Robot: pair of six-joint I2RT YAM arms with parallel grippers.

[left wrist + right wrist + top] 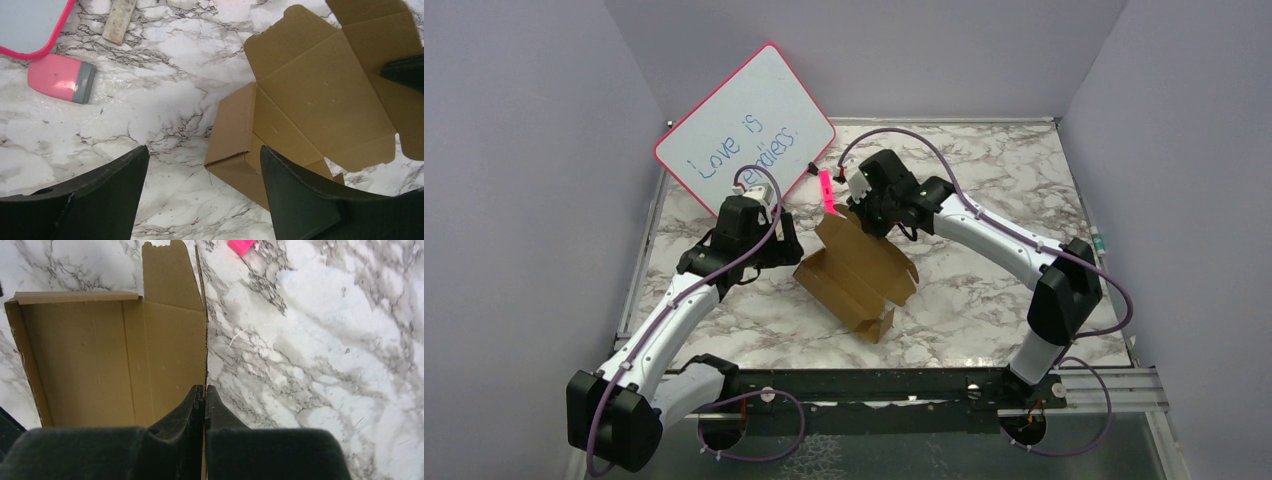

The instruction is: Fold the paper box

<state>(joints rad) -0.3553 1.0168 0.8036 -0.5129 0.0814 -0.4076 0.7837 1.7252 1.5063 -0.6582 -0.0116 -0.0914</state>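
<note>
Seen from above, the paper box (856, 270) lies half-formed at the middle of the marble counter (984, 300), between the two arms, with one flap raised on its far side. The right arm (984, 235) reaches to that far flap. The left arm (674, 310) ends just beside the box's left end. A pink-rimmed whiteboard (744, 125) leans in the far left corner, with a small pink object (827, 190) near it.

The left wrist camera shows the left fingers (100, 200) spread wide apart above the counter and holding nothing, with a corner of the box showing beside one of them. A pink eraser (60, 77) lies by the whiteboard's corner.

The right wrist camera shows the right fingers (192, 415) pressed together, clamped on the edge of the box's open brown panel.
</note>
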